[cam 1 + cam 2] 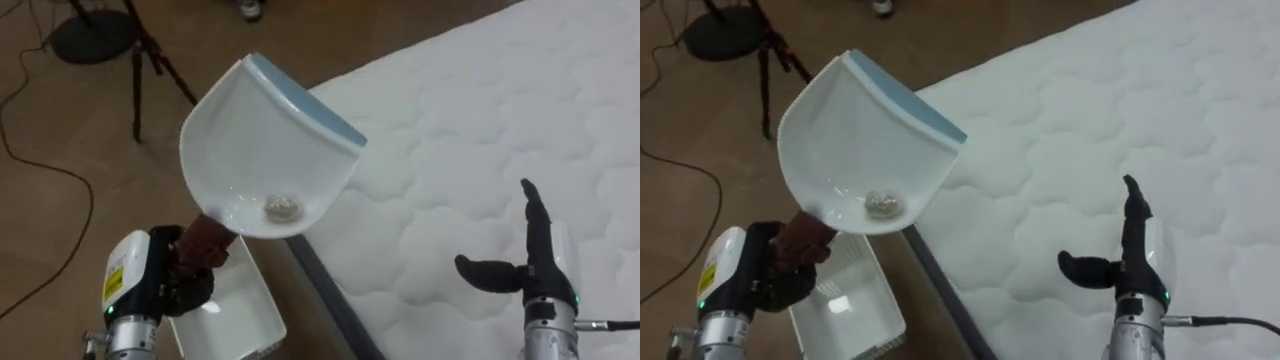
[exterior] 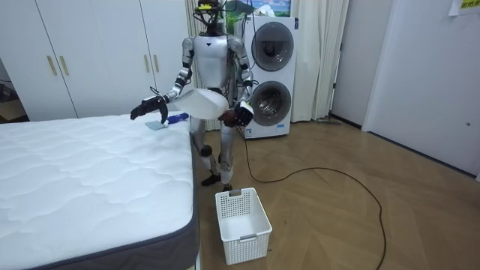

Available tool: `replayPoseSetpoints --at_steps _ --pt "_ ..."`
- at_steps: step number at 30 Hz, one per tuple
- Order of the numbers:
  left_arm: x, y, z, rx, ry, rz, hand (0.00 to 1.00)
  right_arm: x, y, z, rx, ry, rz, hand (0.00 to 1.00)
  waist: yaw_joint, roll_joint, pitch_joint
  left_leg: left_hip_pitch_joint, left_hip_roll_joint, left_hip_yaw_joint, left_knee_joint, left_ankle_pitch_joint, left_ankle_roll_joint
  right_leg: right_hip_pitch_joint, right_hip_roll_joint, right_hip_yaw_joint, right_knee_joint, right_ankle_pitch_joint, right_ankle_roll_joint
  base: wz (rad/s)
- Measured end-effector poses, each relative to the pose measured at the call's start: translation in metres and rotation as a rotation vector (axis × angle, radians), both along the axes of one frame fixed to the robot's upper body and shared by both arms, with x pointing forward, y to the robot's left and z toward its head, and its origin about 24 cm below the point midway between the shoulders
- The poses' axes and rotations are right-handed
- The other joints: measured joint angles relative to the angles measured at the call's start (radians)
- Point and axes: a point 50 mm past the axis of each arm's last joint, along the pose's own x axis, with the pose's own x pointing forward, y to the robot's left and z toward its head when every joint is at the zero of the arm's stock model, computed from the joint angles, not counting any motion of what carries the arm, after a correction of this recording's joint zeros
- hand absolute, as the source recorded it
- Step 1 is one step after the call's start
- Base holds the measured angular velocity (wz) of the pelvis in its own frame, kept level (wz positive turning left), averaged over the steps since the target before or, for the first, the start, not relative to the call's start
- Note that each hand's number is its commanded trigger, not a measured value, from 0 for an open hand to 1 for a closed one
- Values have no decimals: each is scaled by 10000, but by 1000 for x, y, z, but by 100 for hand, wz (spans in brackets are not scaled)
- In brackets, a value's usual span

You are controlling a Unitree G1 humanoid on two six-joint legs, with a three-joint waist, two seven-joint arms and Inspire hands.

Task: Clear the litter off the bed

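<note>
Down at lower left, our left robot hand [image 1: 185, 272] is curled round the handle [image 1: 207, 238] of the dustpan [image 1: 250, 140], over the basket [image 1: 235, 312]. We judge the pan light and stiff, its scrap [image 1: 283, 208] free to roll. Lower right, our right robot hand [image 1: 527, 265] hangs spread above the bed [image 1: 480, 120].

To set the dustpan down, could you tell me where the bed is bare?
The mattress is bare all round the open right hand, out to its dark edge. Crowded: the mattress end by the robot with blue things, and the floor strip beside the bed, taken by the basket.
</note>
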Motion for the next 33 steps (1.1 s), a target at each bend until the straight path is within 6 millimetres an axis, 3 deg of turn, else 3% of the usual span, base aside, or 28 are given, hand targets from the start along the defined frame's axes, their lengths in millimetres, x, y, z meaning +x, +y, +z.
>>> replayPoseSetpoints --at_steps 4,5,6,7,8,9,10,11,12,13,14,15,16,17,18,19,20,21,22,23,24,25,28,33 --pt "3 -2 5 -50 -296 -171 100 5 5 -1 -15 136 371 0 128 -2 7 -153 -215 -559 244 -156 94 -292 -290 140 971 -3 -1 32" --pt "4 -3 6 -68 -369 -212 100 6 3 -1 -58 181 368 0 308 -5 10 -171 -477 -1041 308 -185 168 -537 -362 587 1400 0 -29 7" --pt "4 -1 6 -38 -372 -185 100 9 4 -3 -77 270 409 0 420 -2 20 -106 -804 -1759 326 -172 239 -658 -276 1038 1725 91 -183 4" --pt "4 0 7 -3 -379 -145 100 9 4 -4 -96 341 469 0 420 3 22 -52 -946 -2156 316 -148 282 -705 -134 1231 1865 149 -295 15" --pt "4 3 8 76 -412 -57 100 8 6 -6 -63 437 514 0 400 21 35 120 -1173 -3022 199 -47 302 -876 281 1755 2119 74 -481 35" --pt "3 6 8 149 -411 54 100 7 8 -8 -47 552 567 0 322 36 48 469 -1374 -4050 -269 266 197 -1047 860 2199 2099 -47 -633 64" --pt "2 9 8 189 -391 180 100 6 9 -10 -169 662 651 0 29 47 55 948 -1578 -5472 -1003 694 -81 -1207 1491 2601 1691 -30 -773 70" --pt "2 10 7 200 -369 209 100 7 10 -10 -294 682 727 0 -150 56 52 1247 -1633 -6318 -1463 969 -406 -1333 1875 2856 1345 30 -878 100" --pt "1 12 5 235 -264 266 100 7 13 -10 -369 688 848 0 -676 -93 -27 1798 -1633 -7989 -2588 1560 -1446 -1647 2432 3527 471 295 -1274 106" --pt "3 13 6 209 -320 308 100 11 15 -6 -411 503 909 0 -1122 -296 -2 1611 -1449 -7441 -2468 1364 -1236 -1702 2447 3696 112 489 -1293 168" --pt "7 16 8 225 -399 198 100 17 15 4 -633 -31 828 0 -1615 -207 235 562 -206 -4099 -661 520 -713 -1834 2343 4082 -82 563 -868 128" --pt "10 11 6 212 -262 -147 100 18 14 8 -650 -288 511 0 -1467 -244 239 190 -589 -4331 313 -93 -130 -2046 2061 4778 -187 513 -519 90" --pt "5 5 0 203 153 -366 100 17 18 8 -531 -305 509 0 -1447 -145 217 218 -993 -5634 539 -132 -190 -2108 2348 5404 -567 704 -531 22" --pt "1 1 -4 128 370 -485 100 15 19 8 -564 -325 559 0 -1510 55 203 258 -1082 -6172 475 -95 -265 -2054 2500 5567 -956 891 -610 70" --pt "-3 -8 -8 74 603 -852 100 9 17 5 -641 -259 507 0 -1686 174 154 336 -1354 -6863 225 57 -418 -1878 2624 5714 -1636 1370 -614 112" --pt "-3 -11 -8 212 701 -1175 100 2 15 1 -715 -26 370 0 -1574 40 94 275 -1718 -6669 59 134 -405 -1723 2340 5761 -1633 2180 -686 109" --pt "-3 -11 -9 273 741 -1198 100 0 14 0 -745 59 365 0 -1476 -45 60 203 -1794 -6195 53 122 -405 -1579 2130 5727 -1658 1920 -779 63" --pt "-3 -11 -9 292 784 -1138 100 0 13 -1 -847 96 358 0 -1309 128 62 14 -1644 -5296 187 57 -287 -1477 1981 5443 -1669 1582 -837 61" --pt "-3 -9 -9 344 810 -1112 100 -2 12 -3 -851 212 318 0 -1315 330 0 -119 -1486 -4927 179 74 -292 -1444 1932 5106 -1633 1528 -853 71" --pt "-2 -7 -7 391 739 -1117 100 -3 11 -4 -804 265 276 0 -1322 335 -4 -169 -1398 -4625 162 77 -294 -1410 1881 5014 -1579 1387 -874 96" --pt "-1 -5 -5 422 650 -1048 100 -5 10 -5 -651 348 169 0 -1240 326 -9 -230 -1153 -3996 174 76 -298 -1399 1831 4864 -1350 1165 -891 81" --pt "0 -3 -4 439 619 -955 100 -6 9 -6 -637 398 189 0 -1091 257 -21 -231 -1102 -3803 178 75 -338 -1471 1781 4859 -1075 907 -891 67" --pt "-1 0 -4 560 646 -891 100 -6 6 -4 -729 440 363 0 -769 153 -3 -167 -1164 -3811 175 111 -393 -1482 1647 4539 -841 605 -854 40" --pt "-3 3 -8 614 875 -726 100 -8 5 -7 -684 536 489 0 -687 115 46 -258 -1277 -3998 346 57 -383 -1664 1645 4379 -396 416 -860 14"
